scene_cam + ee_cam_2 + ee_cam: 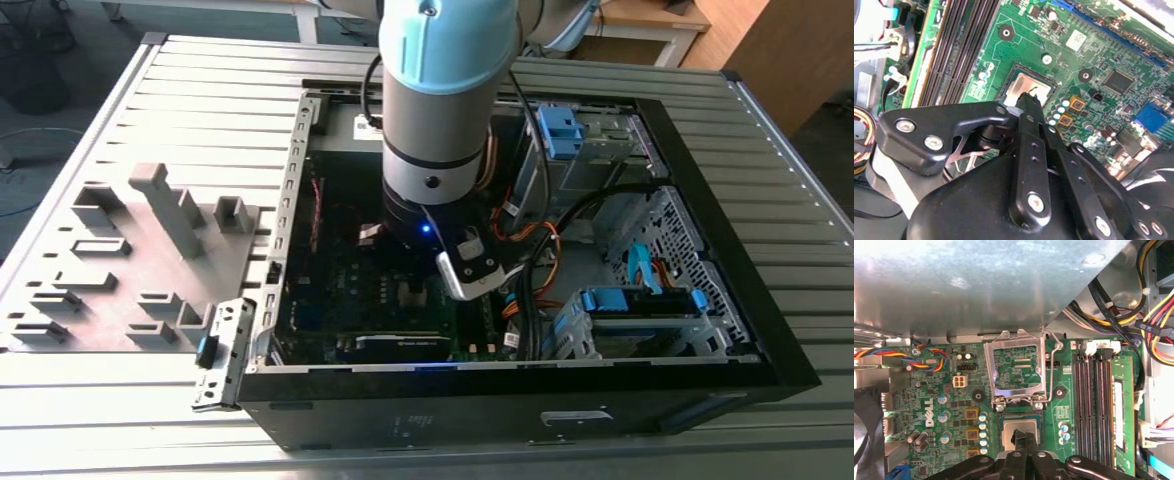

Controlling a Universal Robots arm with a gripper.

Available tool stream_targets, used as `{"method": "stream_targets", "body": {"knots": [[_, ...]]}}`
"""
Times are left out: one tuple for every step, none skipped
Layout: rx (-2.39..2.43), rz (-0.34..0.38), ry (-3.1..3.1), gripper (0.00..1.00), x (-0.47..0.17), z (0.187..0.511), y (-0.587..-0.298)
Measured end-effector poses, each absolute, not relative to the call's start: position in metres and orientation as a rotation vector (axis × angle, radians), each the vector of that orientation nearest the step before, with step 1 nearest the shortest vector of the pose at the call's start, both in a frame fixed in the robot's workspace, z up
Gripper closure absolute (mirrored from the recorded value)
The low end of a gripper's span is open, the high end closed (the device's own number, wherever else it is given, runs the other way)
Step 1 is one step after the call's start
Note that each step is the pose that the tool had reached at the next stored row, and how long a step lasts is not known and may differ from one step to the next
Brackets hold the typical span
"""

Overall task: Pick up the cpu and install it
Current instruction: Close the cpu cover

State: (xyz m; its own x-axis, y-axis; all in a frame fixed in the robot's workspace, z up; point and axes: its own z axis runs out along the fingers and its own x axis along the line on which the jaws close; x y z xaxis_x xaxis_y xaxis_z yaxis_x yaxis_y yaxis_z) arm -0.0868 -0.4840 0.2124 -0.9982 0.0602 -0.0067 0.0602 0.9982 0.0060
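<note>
Nearest the lens in both wrist views is the gripper (pixel 1030 100) (pixel 1021 437), a black linkage whose two fingers (pixel 1026 150) run forward and meet at the tips, drawn together with no gap visible between them. The tips rest on, or just over, the cpu (pixel 1023 84) (pixel 1024 424); contact cannot be confirmed. The cpu, a small silver-grey square, lies flat in its socket on the green motherboard (pixel 1104 45) (pixel 929 405). The socket's metal load plate (pixel 1016 370) stands hinged open beside the cpu, with its wire lever (pixel 1054 365) also raised. Black memory slots (pixel 961 50) (pixel 1094 405) run alongside the socket, and a bundle of yellow, red and black cables (pixel 1154 305) crosses beyond them. In the exterior view, the arm (pixel 434 100) reaches down into the open computer case (pixel 787 370), its wrist near the middle of the board. A blue-tabbed drive cage (pixel 641 300) sits at four o'clock from the wrist, inside the case. A grey fixture plate (pixel 120 270) with upright blocks lies at nine o'clock from the case, on the slatted metal table (pixel 200 80).
</note>
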Motion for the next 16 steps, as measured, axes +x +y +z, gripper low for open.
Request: {"method": "stream_targets", "body": {"knots": [[0.095, 0.009, 3.133, 0.89, -0.0855, 0.2124, -0.4839], [0.095, 0.009, 3.133, 0.89, -0.084, 0.2124, -0.484], [0.095, 0.009, 3.133, 0.89, -0.0825, 0.2124, -0.484], [0.095, 0.009, 3.133, 0.89, -0.081, 0.2123, -0.484], [0.095, 0.009, 3.133, 0.89, -0.0795, 0.2124, -0.4839], [0.095, 0.009, 3.133, 0.89, -0.0779, 0.2123, -0.4837], [0.095, 0.009, 3.133, 0.89, -0.0768, 0.2123, -0.4835], [0.095, 0.009, 3.133, 0.89, -0.076, 0.2123, -0.4831], [0.094, 0.009, 3.133, 0.89, -0.0758, 0.2122, -0.4828], [0.095, 0.009, 3.133, 0.89, -0.0758, 0.2122, -0.4828], [0.095, 0.01, 3.133, 0.89, -0.0758, 0.2122, -0.4827], [0.095, 0.01, 3.133, 0.89, -0.0758, 0.2126, -0.4827], [0.095, 0.01, 3.133, 0.89, -0.0757, 0.2138, -0.4827], [0.095, 0.01, 3.133, 0.89, -0.0757, 0.2157, -0.4827], [0.095, 0.01, 3.133, 0.89, -0.0757, 0.2175, -0.4827], [0.095, 0.01, 3.133, 0.89, -0.0757, 0.2186, -0.4827]]}}
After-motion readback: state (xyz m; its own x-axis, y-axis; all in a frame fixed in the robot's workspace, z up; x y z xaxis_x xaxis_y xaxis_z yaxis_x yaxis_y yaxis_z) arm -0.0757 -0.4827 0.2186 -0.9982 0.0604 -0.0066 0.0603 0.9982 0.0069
